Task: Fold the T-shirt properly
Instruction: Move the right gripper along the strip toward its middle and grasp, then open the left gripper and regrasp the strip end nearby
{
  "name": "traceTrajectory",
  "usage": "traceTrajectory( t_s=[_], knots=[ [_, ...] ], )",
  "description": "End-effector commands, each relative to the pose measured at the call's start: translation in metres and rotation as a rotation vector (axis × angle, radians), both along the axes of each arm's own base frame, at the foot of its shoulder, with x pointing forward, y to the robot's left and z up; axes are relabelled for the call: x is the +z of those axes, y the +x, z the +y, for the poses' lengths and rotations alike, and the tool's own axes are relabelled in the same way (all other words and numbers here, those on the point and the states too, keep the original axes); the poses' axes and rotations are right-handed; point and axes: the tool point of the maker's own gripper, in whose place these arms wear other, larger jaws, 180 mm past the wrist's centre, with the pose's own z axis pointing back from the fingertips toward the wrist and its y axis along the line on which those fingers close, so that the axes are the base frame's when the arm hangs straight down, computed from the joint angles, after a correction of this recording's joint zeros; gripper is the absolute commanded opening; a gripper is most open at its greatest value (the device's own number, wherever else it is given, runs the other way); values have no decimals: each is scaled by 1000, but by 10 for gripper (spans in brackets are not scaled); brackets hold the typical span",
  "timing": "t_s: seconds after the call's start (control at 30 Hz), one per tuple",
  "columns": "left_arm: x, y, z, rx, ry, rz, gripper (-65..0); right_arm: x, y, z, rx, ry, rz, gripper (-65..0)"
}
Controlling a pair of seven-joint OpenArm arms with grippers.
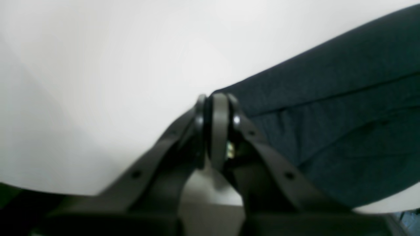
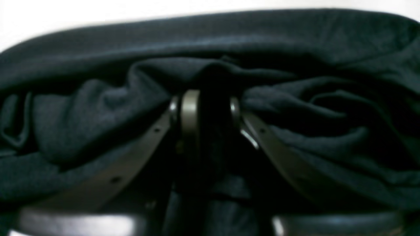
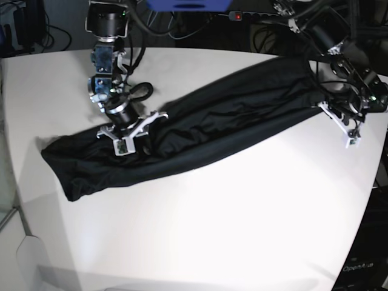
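Note:
The T-shirt (image 3: 224, 121) is a long black band lying slantwise over the white table (image 3: 200, 230), from front left to back right. My right gripper (image 3: 128, 134), on the left of the base view, comes down on the shirt's left part. In its wrist view the right gripper (image 2: 205, 101) is part open at a bunched fold of the black fabric (image 2: 98, 114). My left gripper (image 3: 327, 102) is at the shirt's far right end. Its wrist view shows the left gripper (image 1: 218, 98) shut, with the corner of the dark cloth (image 1: 328, 108) meeting the fingertips.
Bare white tabletop (image 1: 98, 82) lies beside the left gripper. Cables and a power strip (image 3: 236, 15) run along the back edge. The table's rounded edge (image 3: 36, 200) falls away at the front left, and the right edge (image 3: 373, 182) is close to the left arm.

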Motion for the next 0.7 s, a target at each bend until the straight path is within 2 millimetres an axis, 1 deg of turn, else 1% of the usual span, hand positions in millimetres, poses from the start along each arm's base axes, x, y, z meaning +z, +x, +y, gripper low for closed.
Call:
traceTrajectory(
  t_s=[0.0, 0.07, 0.3, 0.4, 0.67],
  knots=[
    [9, 2, 8, 4, 29, -22, -650, -65, -55, -20, 25, -174, 319, -518],
    [12, -1, 11, 5, 46, -25, -650, -65, -56, -20, 25, -174, 321, -518],
    [28, -5, 15, 6, 100, -57, -650, -67, -58, -20, 24, -173, 327, -518],
    [33, -6, 16, 6, 115, -67, -650, -70, -65, -20, 25, -172, 337, -518],
    [35, -2, 16, 8, 113, -75, -650, -71, -67, -20, 25, -172, 340, -518]
  ],
)
